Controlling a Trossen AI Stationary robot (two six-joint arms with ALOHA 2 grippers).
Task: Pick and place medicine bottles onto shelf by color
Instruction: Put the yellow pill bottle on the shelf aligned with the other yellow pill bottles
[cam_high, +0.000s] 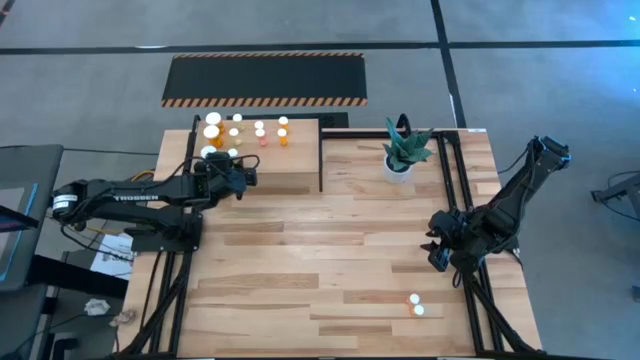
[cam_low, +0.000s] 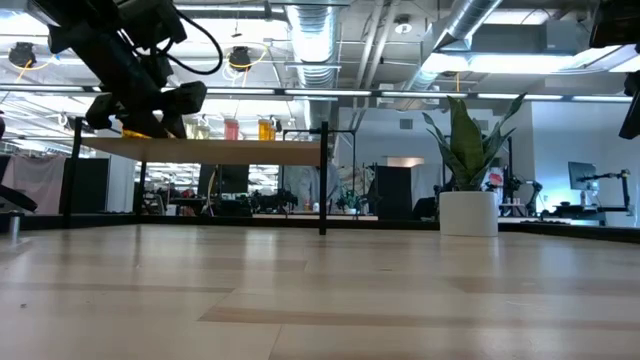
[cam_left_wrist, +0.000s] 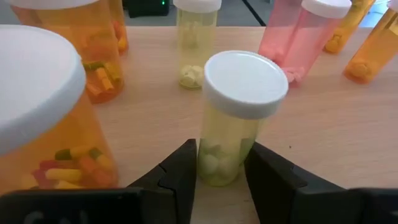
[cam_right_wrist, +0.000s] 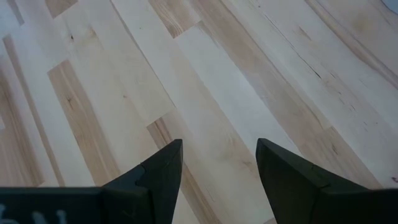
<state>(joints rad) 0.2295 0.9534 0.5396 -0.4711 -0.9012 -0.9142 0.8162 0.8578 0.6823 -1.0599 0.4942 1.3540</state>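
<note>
The light-wood shelf stands at the table's far left. Several white-capped medicine bottles stand on it, with orange, yellowish and pink bodies. My left gripper is at the shelf's near left part, around a yellowish bottle that stands upright on the shelf top beside a large orange bottle. My right gripper hangs open over bare table at the right. Two more small bottles lie near the table's front right. My left gripper has the yellowish bottle's lower body between its two fingers, one on each side. The fingers come slanting down from the near side. The bottle stands upright with its base on the shelf top.
A white pot with a green plant stands right of the shelf. A black mat with orange-striped edges lies on the floor beyond the table. The middle of the table is bare wood.
</note>
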